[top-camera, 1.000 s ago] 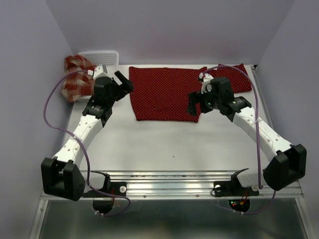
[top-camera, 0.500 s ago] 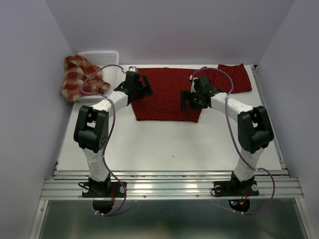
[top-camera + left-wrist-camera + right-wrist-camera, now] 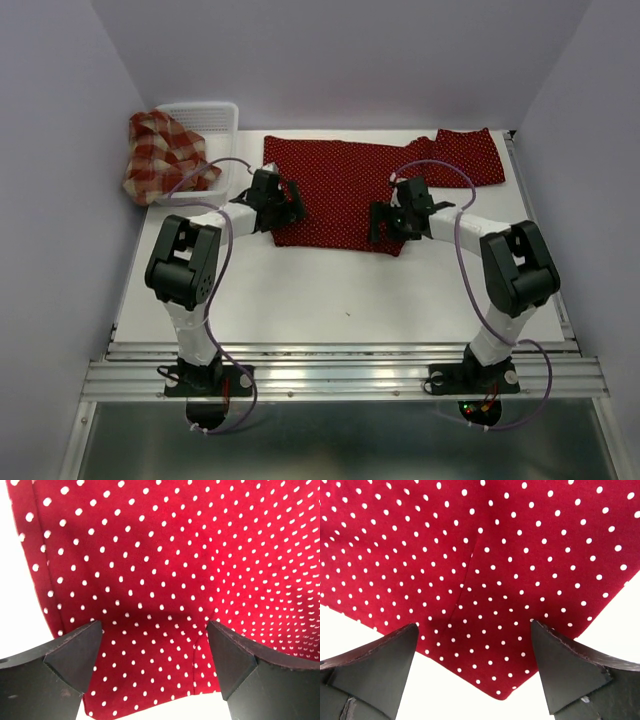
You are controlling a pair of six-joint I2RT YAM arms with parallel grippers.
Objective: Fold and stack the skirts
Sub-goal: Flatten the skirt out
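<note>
left end effector [image 3: 284,198] and right end effector [image 3: 384,217] both spread wide, a near corner of the skirt [image 3: 335,190] right under each, its length running sideways between them.

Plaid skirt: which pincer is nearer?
Left. The left pincer hovers over the near left corner of the spread dotted skirt, to the right of the plaid skirt. The right pincer is over the near right corner, across the cloth.
</note>
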